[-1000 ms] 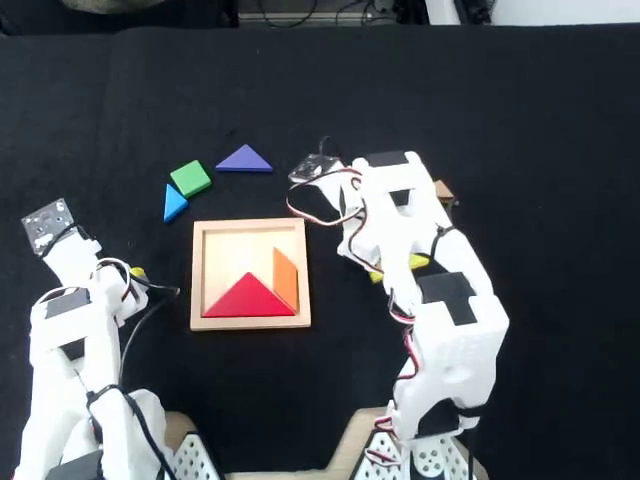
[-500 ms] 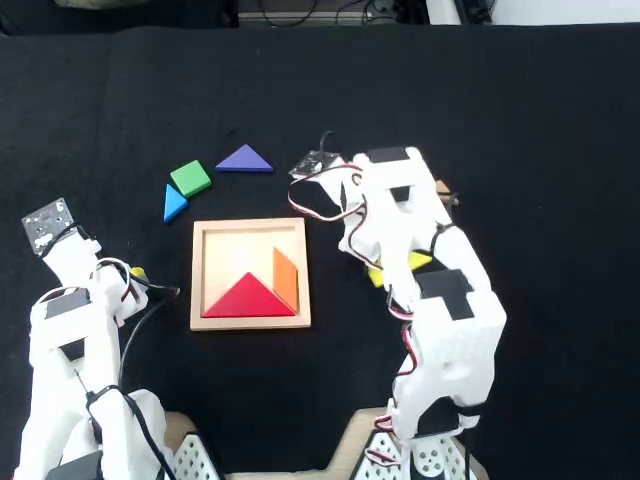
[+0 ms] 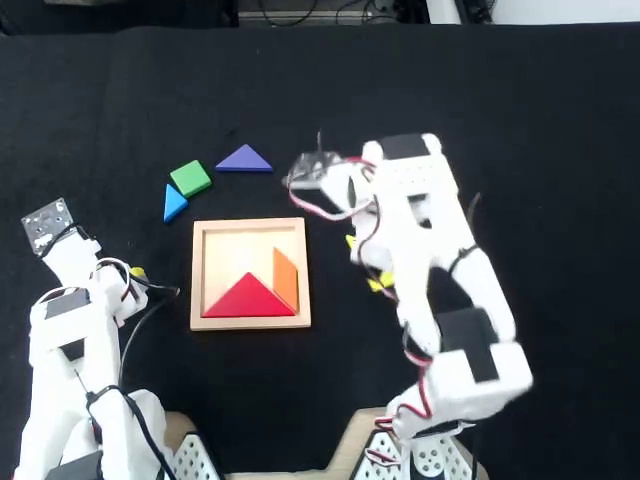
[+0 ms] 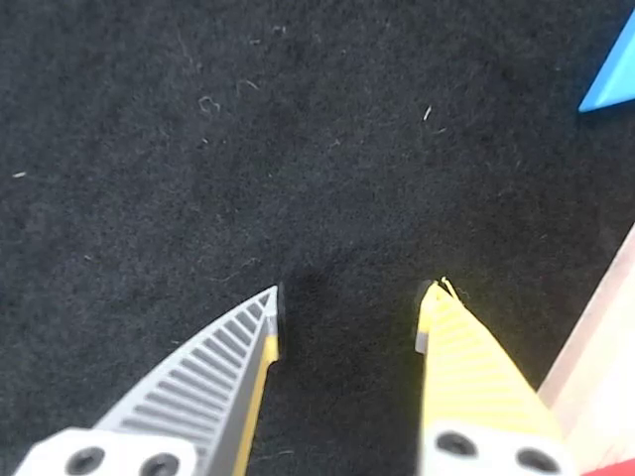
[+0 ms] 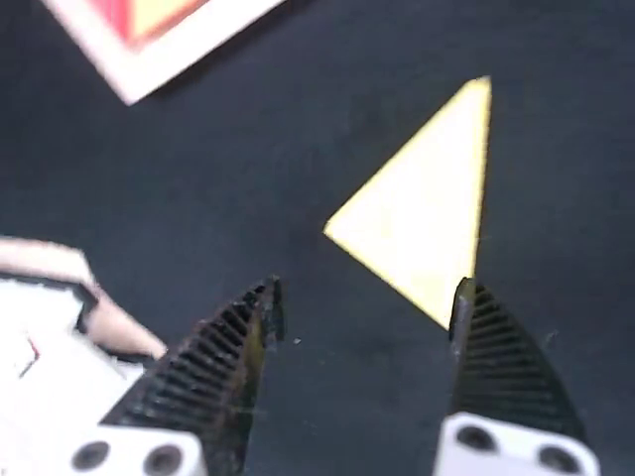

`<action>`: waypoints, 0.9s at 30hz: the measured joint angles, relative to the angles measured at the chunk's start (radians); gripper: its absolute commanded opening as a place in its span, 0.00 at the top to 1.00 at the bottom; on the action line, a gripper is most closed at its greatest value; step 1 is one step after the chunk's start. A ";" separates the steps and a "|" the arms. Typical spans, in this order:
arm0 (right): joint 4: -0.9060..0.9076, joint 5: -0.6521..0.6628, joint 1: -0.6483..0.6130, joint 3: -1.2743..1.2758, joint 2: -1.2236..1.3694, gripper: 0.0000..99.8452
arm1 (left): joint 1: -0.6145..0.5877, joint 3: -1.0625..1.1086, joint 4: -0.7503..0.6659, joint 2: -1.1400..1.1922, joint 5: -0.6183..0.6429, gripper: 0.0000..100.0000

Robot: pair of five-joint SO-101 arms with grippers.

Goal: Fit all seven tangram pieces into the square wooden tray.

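The square wooden tray [image 3: 250,224] holds a red triangle [image 3: 247,296] and an orange piece [image 3: 285,275]. Behind it on the black cloth lie a green square [image 3: 190,178], a blue triangle [image 3: 174,203] and a purple triangle [image 3: 244,159]. A yellow triangle [image 5: 427,223] lies flat to the right of the tray, just ahead of my right gripper [image 5: 365,290], which is open above the cloth; one finger is over the triangle's near corner. My left gripper [image 4: 355,293] is open over bare cloth left of the tray, holding nothing.
The right arm [image 3: 420,230] stretches over the cloth right of the tray and covers most of the yellow triangle from above. A tray corner [image 5: 189,45] lies beyond the right gripper. The tray's edge [image 4: 600,347] and a blue triangle tip [image 4: 610,84] lie near the left gripper.
The right arm has swung and shifted over the yellow triangle, now covering it and a brown piece that showed beside the arm. The left arm and the pieces have not moved.
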 measured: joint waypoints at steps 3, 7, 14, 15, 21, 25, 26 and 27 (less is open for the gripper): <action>-0.094 0.055 0.000 0.163 -0.100 0.74 | 0.000 0.000 0.000 0.000 0.000 0.77; -0.302 0.104 -0.002 0.400 -0.209 0.74 | 0.000 0.000 0.000 0.000 0.000 0.77; -0.520 0.114 0.052 0.493 -0.221 0.74 | 0.000 0.000 0.000 0.000 0.000 0.77; -0.523 0.114 0.055 0.493 -0.201 0.74 | 0.000 0.000 0.000 0.000 0.000 0.77; -0.531 0.117 0.060 0.486 -0.132 0.74 | 0.000 0.000 0.000 0.000 0.000 0.77; -0.531 0.117 0.061 0.477 -0.123 0.74 | 0.000 0.000 0.000 0.000 0.000 0.77; -0.531 0.117 0.061 0.477 -0.123 0.74 | 0.000 0.000 0.000 0.000 0.000 0.77; -0.531 0.117 0.061 0.477 -0.123 0.74 | 0.000 0.000 0.000 0.000 0.000 0.77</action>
